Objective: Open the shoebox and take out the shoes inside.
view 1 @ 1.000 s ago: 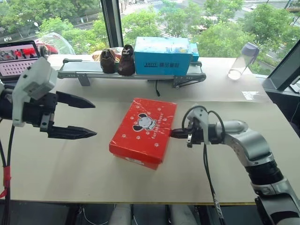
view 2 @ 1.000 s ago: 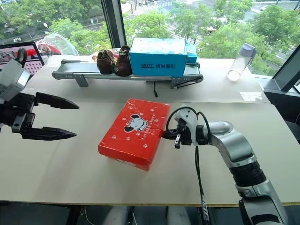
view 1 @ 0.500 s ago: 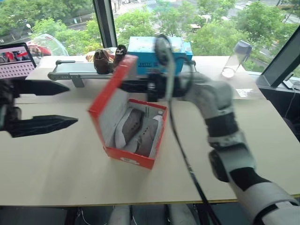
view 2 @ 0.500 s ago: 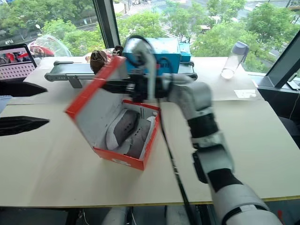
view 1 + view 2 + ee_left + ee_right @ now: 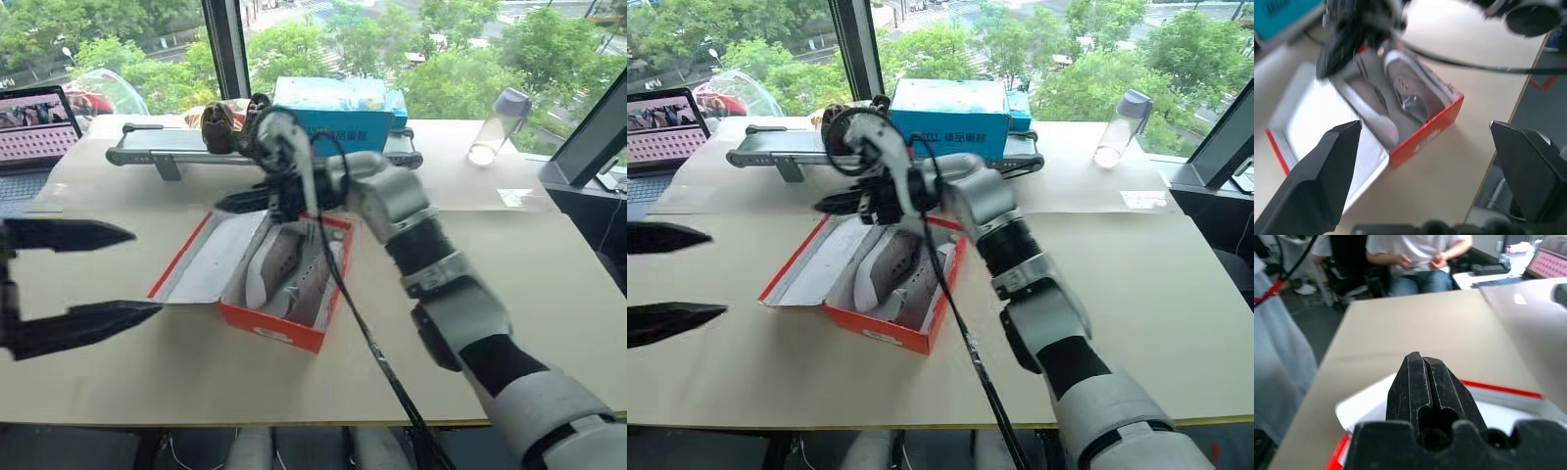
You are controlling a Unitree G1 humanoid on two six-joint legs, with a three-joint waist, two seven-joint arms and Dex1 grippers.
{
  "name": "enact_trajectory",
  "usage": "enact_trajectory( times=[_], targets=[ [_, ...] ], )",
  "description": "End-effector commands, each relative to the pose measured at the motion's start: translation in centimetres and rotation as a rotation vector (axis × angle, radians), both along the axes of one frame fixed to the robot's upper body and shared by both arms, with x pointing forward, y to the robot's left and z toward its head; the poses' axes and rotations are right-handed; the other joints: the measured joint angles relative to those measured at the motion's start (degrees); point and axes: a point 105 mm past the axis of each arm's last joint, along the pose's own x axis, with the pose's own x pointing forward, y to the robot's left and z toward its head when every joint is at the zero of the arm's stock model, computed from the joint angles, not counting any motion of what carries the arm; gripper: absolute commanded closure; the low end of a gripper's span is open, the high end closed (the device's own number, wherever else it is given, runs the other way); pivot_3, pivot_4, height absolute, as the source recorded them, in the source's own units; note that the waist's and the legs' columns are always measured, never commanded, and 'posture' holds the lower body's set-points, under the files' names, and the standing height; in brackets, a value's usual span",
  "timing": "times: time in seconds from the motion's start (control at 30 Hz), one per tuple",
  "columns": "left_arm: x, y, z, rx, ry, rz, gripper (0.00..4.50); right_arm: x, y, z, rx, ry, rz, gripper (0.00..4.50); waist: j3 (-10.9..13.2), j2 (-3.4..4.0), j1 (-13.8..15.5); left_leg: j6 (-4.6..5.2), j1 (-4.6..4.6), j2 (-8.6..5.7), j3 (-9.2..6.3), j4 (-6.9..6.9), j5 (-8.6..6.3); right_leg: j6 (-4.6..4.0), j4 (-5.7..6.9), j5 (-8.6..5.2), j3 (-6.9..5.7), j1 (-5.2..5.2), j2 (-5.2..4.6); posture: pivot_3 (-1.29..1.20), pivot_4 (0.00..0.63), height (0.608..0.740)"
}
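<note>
Box open, shoes exposed for pickup.
Red-orange cardboard shoebox (image 5: 284, 323) lid flat; grey canvas shoes (image 5: 294, 274) inside; right claw (image 5: 227, 202) clenched, seemingly empty; left claw (image 5: 98, 274) released, waiting near table (image 5: 549, 294) edge.

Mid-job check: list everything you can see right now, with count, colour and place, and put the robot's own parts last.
Red-orange cardboard shoebox: one, middle of the beige table, hinged lid lying open flat toward the robot's left, white inside.
Greyish-tan canvas slip-on shoes: two, white soles, side by side inside the shoebox.
Blue cardboard boxes: two, one large and one small, on the grey conveyor at the far edge.
Dark brown shoes: two, on the conveyor beside the blue boxes.
Clear bottle: one, purple cap, far right.
Laptop: one, far left, screen lit.
Seated person: one, white shirt, beyond the table.
Left pincer: black, open, left of the lid.
Right pincer: black, shut, above the open box.
</note>
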Motion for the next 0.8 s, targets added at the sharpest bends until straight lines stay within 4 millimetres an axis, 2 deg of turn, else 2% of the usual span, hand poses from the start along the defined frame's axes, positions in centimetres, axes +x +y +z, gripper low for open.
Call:
enact_trajectory(
  times=[0.03,0.17,0.27,0.37,0.5,0.6,0.8],
  targets=[
    [2.4,1.6,-0.4,0.04,-0.096,0.016,0.01,-0.6,-1.8,2.5,0.021,-0.14,-0.027,4.5,0.0,-0.03,0.0,0.0,-0.05,0.01,0.14,-0.06,0.0,-0.15,0.03,0.09,0.12,-0.13,0.0,0.0,0.15,0.74],
    [5.3,3.5,-1.9,0.076,-0.133,0.019,0.0,-0.6,-3.9,1.4,-0.058,-0.187,-0.083,3.53,0.0,-0.04,-0.2,0.0,-0.1,0.01,0.48,-0.2,0.01,-0.51,0.39,0.27,0.51,-0.61,0.02,0.0,0.15,0.74],
    [7.3,4.0,-2.8,0.066,-0.139,-0.009,0.0,0.0,-5.3,-0.2,-0.145,-0.264,-0.125,2.51,0.0,-0.04,-0.3,0.01,-0.06,0.05,0.52,-0.18,0.01,-0.52,0.45,0.24,0.56,-0.64,0.08,0.0,0.15,0.74],
    [8.4,4.3,-3.5,0.069,-0.136,-0.032,0.0,1.4,-5.5,-1.1,-0.212,-0.404,-0.179,1.45,0.0,-0.04,-0.5,0.01,-0.1,0.08,0.6,-0.1,0.01,-0.23,0.43,0.08,0.65,-0.66,0.1,0.0,0.15,0.74],
    [9.2,4.6,-3.6,0.069,-0.137,-0.044,0.0,2.9,-4.5,-2.1,-0.276,-0.637,-0.18,0.04,0.0,-0.05,-0.6,0.01,-0.09,0.12,0.65,-0.12,0.01,-0.13,0.46,0.02,0.76,-0.71,0.17,0.0,0.15,0.74],
    [9.3,4.9,-3.5,0.073,-0.141,-0.04,0.0,3.7,-4.2,-3.1,-0.326,-0.761,-0.154,0.04,0.0,-0.06,-0.5,0.01,-0.12,0.12,0.66,-0.14,0.01,-0.14,0.46,0.03,0.79,-0.74,0.18,0.0,0.15,0.74],
    [8.6,5.2,-3.3,0.077,-0.144,-0.018,0.0,4.1,-3.6,-4.4,-0.361,-0.903,-0.084,0.04,0.0,-0.06,-0.4,0.01,-0.1,0.13,0.66,-0.1,0.01,-0.11,0.48,0.03,0.79,-0.71,0.18,0.0,0.15,0.74]
  ],
)
